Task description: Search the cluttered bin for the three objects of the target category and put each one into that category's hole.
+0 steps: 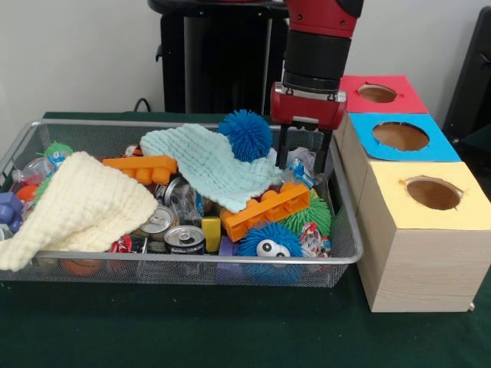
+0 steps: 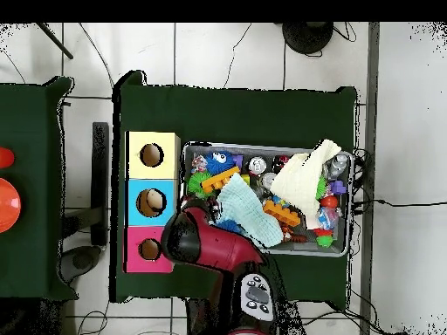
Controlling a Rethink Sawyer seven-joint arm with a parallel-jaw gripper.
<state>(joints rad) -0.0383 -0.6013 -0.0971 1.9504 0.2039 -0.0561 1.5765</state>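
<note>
The wire mesh bin (image 1: 192,257) is full of clutter: a blue spiky ball (image 1: 245,134), a blue spiky ball with eyes (image 1: 268,241), a green spiky ball (image 1: 313,216), two orange bricks (image 1: 268,208) (image 1: 143,167), cans (image 1: 184,239) and two cloths. My gripper (image 1: 304,167) hangs at a slight tilt into the bin's far right corner, next to the blue ball. It is open, with its fingers either side of a crumpled silvery wrapper (image 1: 304,159). In the overhead view my arm (image 2: 205,242) hides the gripper.
Three wooden boxes stand right of the bin, each with a hole: red top (image 1: 380,93), blue top (image 1: 400,136), yellow top (image 1: 431,192). A mint cloth (image 1: 211,165) and a cream cloth (image 1: 80,207) cover other items. The bin rim also shows in the overhead view (image 2: 262,146).
</note>
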